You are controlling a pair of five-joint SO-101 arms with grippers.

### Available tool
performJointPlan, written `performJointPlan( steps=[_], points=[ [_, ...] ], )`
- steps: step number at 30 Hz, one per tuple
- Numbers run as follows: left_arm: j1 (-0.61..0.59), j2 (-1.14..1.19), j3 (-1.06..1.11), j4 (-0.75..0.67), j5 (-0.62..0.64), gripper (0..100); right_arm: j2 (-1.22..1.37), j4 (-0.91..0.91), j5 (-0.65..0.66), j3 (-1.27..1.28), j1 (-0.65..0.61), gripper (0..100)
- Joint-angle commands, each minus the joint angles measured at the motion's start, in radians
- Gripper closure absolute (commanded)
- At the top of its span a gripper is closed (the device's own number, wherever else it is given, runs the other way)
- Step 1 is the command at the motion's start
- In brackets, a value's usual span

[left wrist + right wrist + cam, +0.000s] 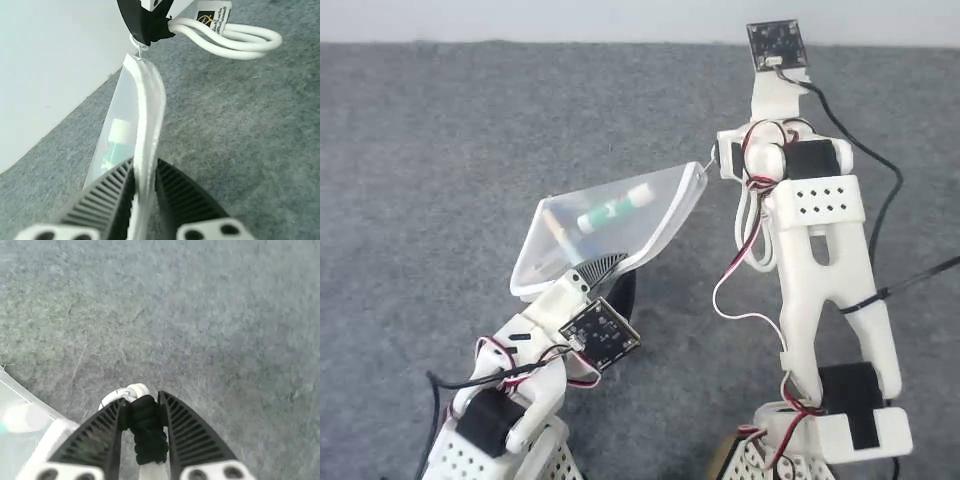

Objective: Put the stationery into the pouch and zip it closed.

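Note:
A clear plastic pouch [620, 225] hangs above the grey carpet, stretched between both grippers. Inside lie a green-and-white tube [613, 211] and a thin wooden stick [558, 232]. My left gripper [595, 268] is shut on the pouch's near end. The left wrist view has the pouch [125, 115] edge-on between the left gripper's [143, 200] ribbed fingers, with the tube [116, 145] showing through. My right gripper [713, 165] is at the pouch's far corner. In the right wrist view it [144, 410] is shut on the black binding of a white cord, beside the pouch corner [25, 440].
Grey carpet [440, 180] covers the table, with a white wall strip along the far edge. White and red cables [750, 250] loop off the right arm, and a white cable loop [240, 37] hangs near the far pouch corner.

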Motion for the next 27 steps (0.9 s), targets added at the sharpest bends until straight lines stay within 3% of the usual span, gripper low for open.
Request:
performJointPlan(
  steps=[1,13,15,21,27],
  points=[
    [-0.003,-0.009,-0.007,0.017,-0.005,99,-0.001,-0.116,0.025,-0.077,0.151,99.3],
    [-0.003,-0.009,-0.007,0.017,-0.002,99,-0.013,-0.176,0.015,-0.064,0.211,98.7],
    [-0.005,-0.009,-0.007,0.021,-0.002,99,-0.019,-0.114,0.015,-0.074,0.203,96.5],
    [-0.005,-0.009,-0.007,0.043,-0.002,99,-0.150,0.111,0.020,-0.077,0.122,77.1],
    [-0.005,-0.009,-0.008,0.040,0.000,99,-0.323,0.265,0.021,-0.075,0.024,82.5]
  ],
)
